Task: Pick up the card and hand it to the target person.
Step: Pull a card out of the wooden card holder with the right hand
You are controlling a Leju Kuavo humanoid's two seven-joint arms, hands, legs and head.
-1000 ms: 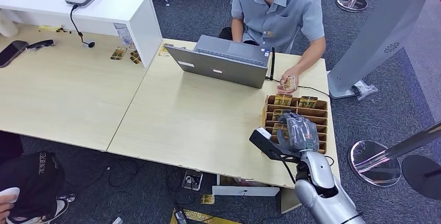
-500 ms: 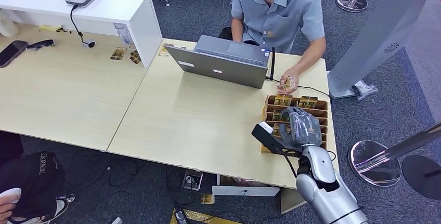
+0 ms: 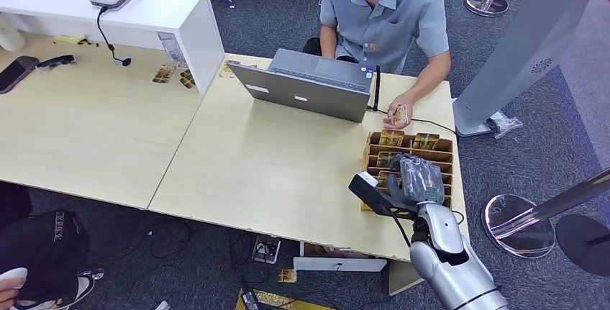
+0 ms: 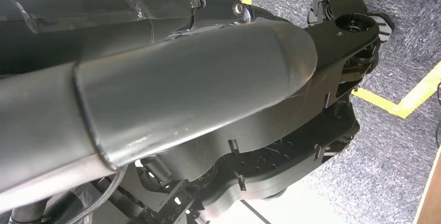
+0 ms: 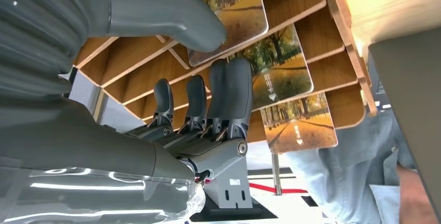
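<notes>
Up close, in the right wrist view, three cards stand in the slots of the wooden rack (image 5: 307,68): the nearest card (image 5: 229,11), a second card (image 5: 278,73) one tier on, and a third card (image 5: 296,125) beyond that. All three carry the same picture of a tree-lined autumn path. The right hand (image 5: 208,73) is at the rack with its fingers half curled. Its thumb (image 5: 156,13) lies across the face of the nearest card, and its dark fingers (image 5: 229,94) reach up beneath that card's lower edge, with the tips in front of the second card. Whether thumb and fingers actually pinch the card, I cannot tell.

From the head view, the rack (image 3: 440,153) sits at the right end of the pale counter (image 3: 273,173), and the right hand (image 3: 417,179) hangs over its near tiers. One more card shows in the rack's far row. One person (image 3: 385,8) sits across the counter behind one grey laptop (image 3: 306,83), holding a small stack of cards (image 3: 400,116) just beyond the rack.
</notes>
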